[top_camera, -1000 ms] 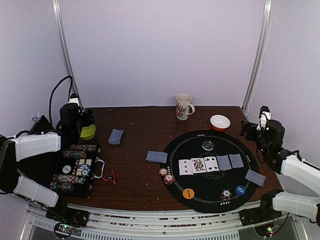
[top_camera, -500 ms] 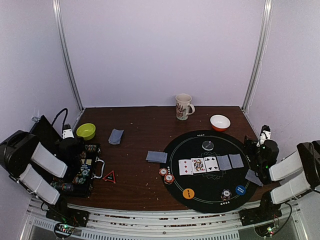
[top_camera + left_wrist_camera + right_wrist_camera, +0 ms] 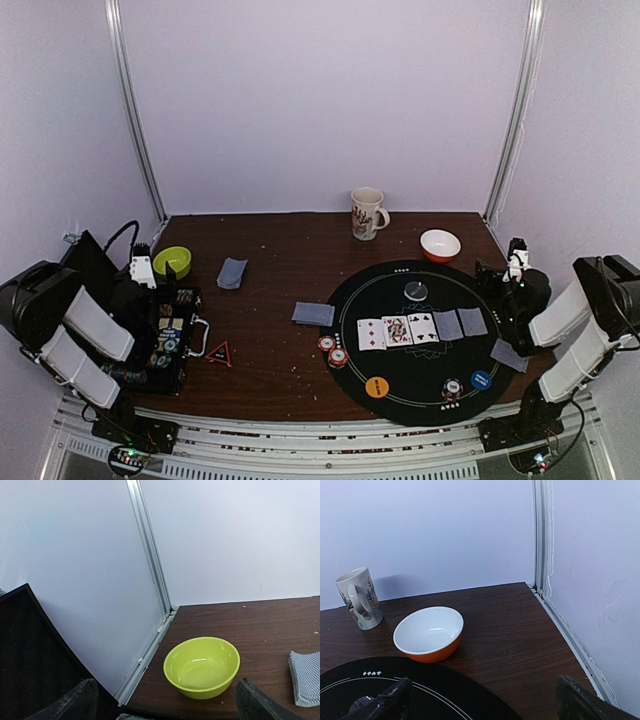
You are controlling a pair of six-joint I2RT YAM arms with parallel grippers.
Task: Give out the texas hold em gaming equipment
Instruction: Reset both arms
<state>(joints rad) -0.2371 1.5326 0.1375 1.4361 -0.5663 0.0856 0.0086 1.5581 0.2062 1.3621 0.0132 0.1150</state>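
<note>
On the black round mat (image 3: 420, 345) lie three face-up cards (image 3: 397, 331), two face-down grey-blue cards (image 3: 459, 323), a clear-grey button (image 3: 416, 290), an orange button (image 3: 377, 387), a blue button (image 3: 481, 380) and one striped chip (image 3: 452, 388). Two chips (image 3: 333, 350) sit at the mat's left edge. Face-down card piles lie at the left of the mat (image 3: 313, 314), far left (image 3: 232, 272) and at the right edge (image 3: 511, 355). My left gripper (image 3: 148, 274) is open and empty, facing the green bowl (image 3: 202, 666). My right gripper (image 3: 497, 278) is open and empty, at the mat's right rim.
An open chip case (image 3: 160, 340) with rows of chips sits at the near left, a red triangle (image 3: 219, 353) beside it. A white patterned mug (image 3: 367, 213) and an orange bowl (image 3: 440, 245) stand at the back. The green bowl (image 3: 172, 263) is in the left corner.
Both arms have folded back toward their bases from a stretched-out pose. In the last half second both wrists rose slightly. Cards, chips and buttons have not moved.
</note>
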